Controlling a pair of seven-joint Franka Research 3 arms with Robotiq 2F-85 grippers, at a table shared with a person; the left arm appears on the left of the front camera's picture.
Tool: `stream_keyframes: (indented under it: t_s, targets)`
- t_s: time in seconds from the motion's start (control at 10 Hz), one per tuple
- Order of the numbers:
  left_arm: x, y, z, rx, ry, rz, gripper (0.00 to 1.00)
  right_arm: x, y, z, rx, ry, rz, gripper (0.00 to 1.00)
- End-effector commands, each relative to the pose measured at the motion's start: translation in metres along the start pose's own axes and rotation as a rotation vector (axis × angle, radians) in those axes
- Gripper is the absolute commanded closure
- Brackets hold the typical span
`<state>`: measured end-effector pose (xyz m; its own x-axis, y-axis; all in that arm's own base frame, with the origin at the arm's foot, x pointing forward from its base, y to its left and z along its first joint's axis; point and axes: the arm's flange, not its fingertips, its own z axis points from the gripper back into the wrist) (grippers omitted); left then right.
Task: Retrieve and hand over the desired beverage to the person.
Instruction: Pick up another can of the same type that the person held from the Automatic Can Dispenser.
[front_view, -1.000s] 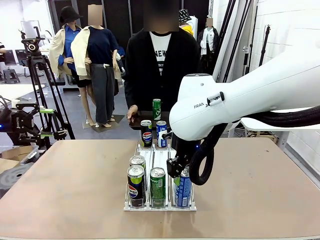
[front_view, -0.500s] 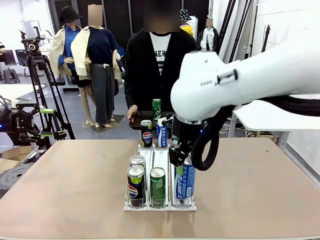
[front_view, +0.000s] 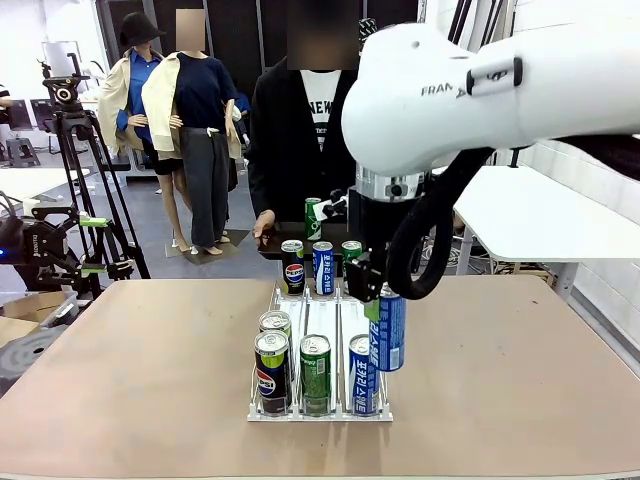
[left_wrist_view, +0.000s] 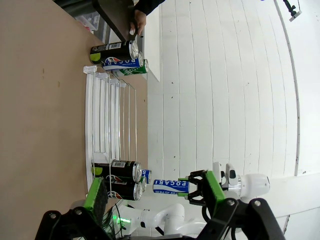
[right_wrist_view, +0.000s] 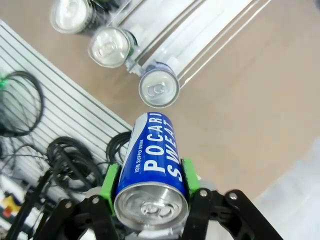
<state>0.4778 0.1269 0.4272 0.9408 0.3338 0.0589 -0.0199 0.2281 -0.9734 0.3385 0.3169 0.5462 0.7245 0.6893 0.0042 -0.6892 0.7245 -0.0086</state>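
Observation:
My right gripper (front_view: 372, 280) is shut on a blue Pocari Sweat can (front_view: 391, 336) and holds it upright in the air, above the right lane of the white wire rack (front_view: 320, 412). In the right wrist view the can (right_wrist_view: 152, 172) sits between my green pads (right_wrist_view: 109, 183), well above the table. My left gripper (left_wrist_view: 154, 195) stands open and holds nothing, and it looks along the rack at the lifted can (left_wrist_view: 170, 186). The person (front_view: 300, 130) stands at the far side and holds a dark tray (front_view: 272, 250) with a green can (front_view: 313, 218) on it.
The rack's front row holds a black Pepsi can (front_view: 271, 372), a green can (front_view: 315, 373) and a blue can (front_view: 364, 375), with another can (front_view: 275, 325) behind them. Three more cans stand at its far end (front_view: 323, 268). A tripod (front_view: 75, 150) stands at the far left.
My right arm has risen and lifted the blue can out of the rack's right lane. Another blue can now stands at that lane's front end.

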Motion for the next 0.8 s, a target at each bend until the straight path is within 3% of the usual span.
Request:
stream_keyframes:
  t_s: [0.0, 0.2, 0.4, 0.7]
  targets:
    - [-0.001, -0.001, 0.001, -0.009, 0.005, -0.001, 0.00, -0.002, 0.008, 0.027, -0.074, -0.018, -0.015, 1.00]
    - [-0.001, -0.001, 0.001, -0.009, 0.005, -0.001, 0.00, -0.008, 0.006, 0.051, -0.116, -0.039, -0.010, 1.00]
    - [-0.001, -0.001, 0.001, -0.009, 0.005, -0.001, 0.00, -0.021, -0.025, 0.054, -0.090, -0.035, -0.009, 1.00]
    - [-0.001, -0.001, 0.001, -0.009, 0.005, -0.001, 0.00, -0.068, -0.073, 0.069, -0.094, -0.117, -0.030, 1.00]
